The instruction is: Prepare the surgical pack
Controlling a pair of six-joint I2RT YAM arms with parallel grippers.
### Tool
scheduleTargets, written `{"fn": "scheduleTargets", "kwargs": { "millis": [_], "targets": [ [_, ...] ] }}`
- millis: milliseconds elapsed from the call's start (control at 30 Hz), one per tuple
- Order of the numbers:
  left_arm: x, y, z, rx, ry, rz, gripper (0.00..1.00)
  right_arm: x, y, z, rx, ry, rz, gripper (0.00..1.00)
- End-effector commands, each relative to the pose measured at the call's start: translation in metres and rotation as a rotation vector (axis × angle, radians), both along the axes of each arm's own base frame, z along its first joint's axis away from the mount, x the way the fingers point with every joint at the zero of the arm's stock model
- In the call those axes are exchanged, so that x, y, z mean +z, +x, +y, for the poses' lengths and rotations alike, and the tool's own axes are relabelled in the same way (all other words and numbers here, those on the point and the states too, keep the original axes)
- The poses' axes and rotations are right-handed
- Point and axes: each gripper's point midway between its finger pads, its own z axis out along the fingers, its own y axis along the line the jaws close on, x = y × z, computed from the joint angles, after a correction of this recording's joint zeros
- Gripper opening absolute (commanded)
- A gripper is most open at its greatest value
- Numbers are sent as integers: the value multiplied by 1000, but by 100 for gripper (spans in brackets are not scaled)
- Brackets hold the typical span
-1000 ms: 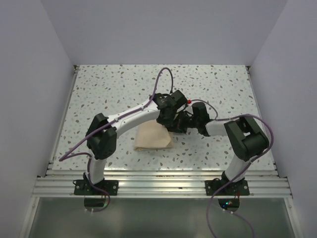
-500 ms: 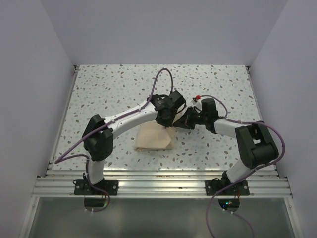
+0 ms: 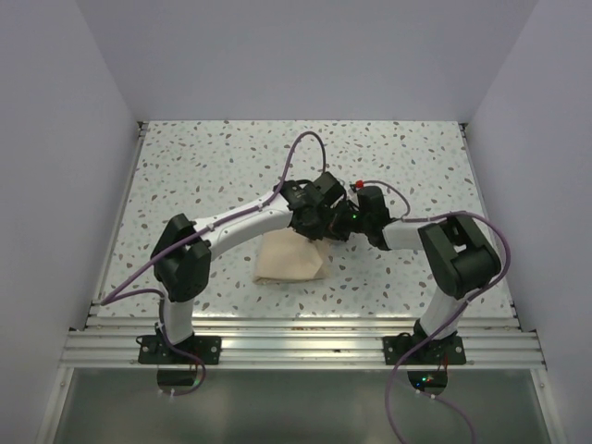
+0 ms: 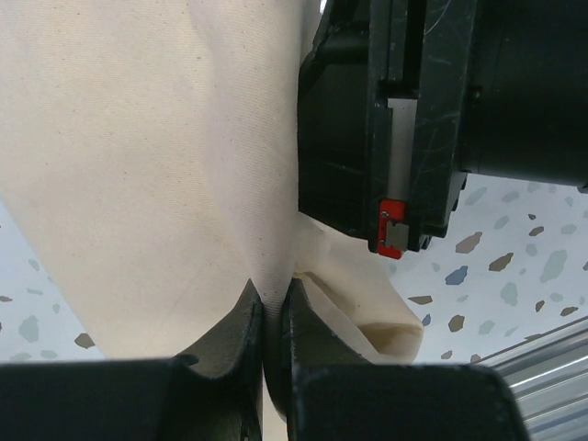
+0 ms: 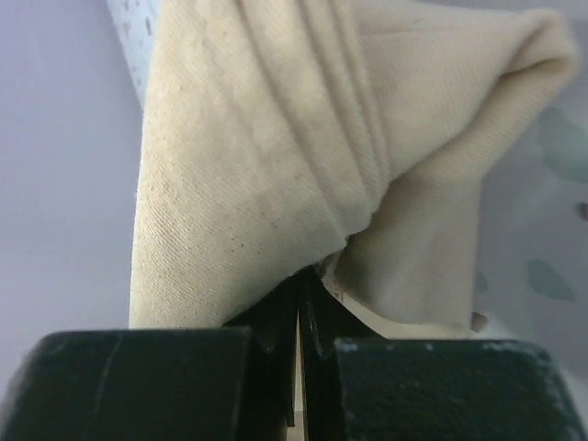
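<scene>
The tan surgical pack (image 3: 289, 259) lies as a folded parcel near the middle of the speckled table (image 3: 203, 166), partly under the left arm. The left gripper (image 4: 270, 310) pinches a fold of its cloth, with the jaws nearly together. Just beside it, the right gripper (image 5: 299, 308) is clamped tight on another gathered fold of the same cloth.

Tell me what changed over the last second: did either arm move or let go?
The right gripper drew off to the right, its elbow swinging outward, then came back beside the left gripper. Nothing was let go: both stay shut on folds of the plain tan-beige cloth wrap. The left arm hardly moved; the wrap's lower part lies where it was on the speckled table.
</scene>
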Motion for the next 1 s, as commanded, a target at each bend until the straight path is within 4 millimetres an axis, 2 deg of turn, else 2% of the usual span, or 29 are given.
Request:
{"fn": "scheduleTargets", "kwargs": {
  "millis": [0, 67, 167, 233, 267, 367, 467, 567, 667, 700, 800, 900, 967],
  "targets": [
    [32, -18, -25, -73, -149, -12, 0, -7, 23, -43, -100, -196, -52, 0],
    [30, -19, -23, -70, -138, -11, 0, -2, 19, -52, -74, -203, -59, 0],
    [28, -20, -19, -66, -131, -14, 0, 14, 6, -46, 44, -130, -94, 0],
    [27, -21, -17, -67, -127, -16, 0, 17, -1, -50, 62, -148, -105, 0],
    [27, -21, -16, -68, -124, -16, 0, 26, -4, -51, 63, -147, -130, 0],
    [27, -21, -16, -71, -126, -18, 0, 33, -11, -53, 62, -140, -133, 0],
    [28, -21, -18, -78, -135, -16, 0, 31, -17, -48, 63, -102, -120, 0],
    [29, -21, -22, -91, -147, -14, 0, 26, -16, -39, 50, -75, -109, 0],
    [33, -22, -27, -103, -174, -13, 0, 17, -5, -23, 6, -21, -98, 0],
    [34, -22, -29, -106, -182, -13, 0, 15, 2, -12, -11, 27, -97, 0],
    [33, -25, -35, -121, -201, 1, 0, 18, 19, 3, -97, 95, -145, 0],
    [28, -28, -36, -121, -200, 22, 0, 16, 28, 3, -134, 108, -145, 0],
    [24, -29, -33, -117, -186, 26, 0, 17, 33, -11, -127, 48, -161, 0]
  ]
}}
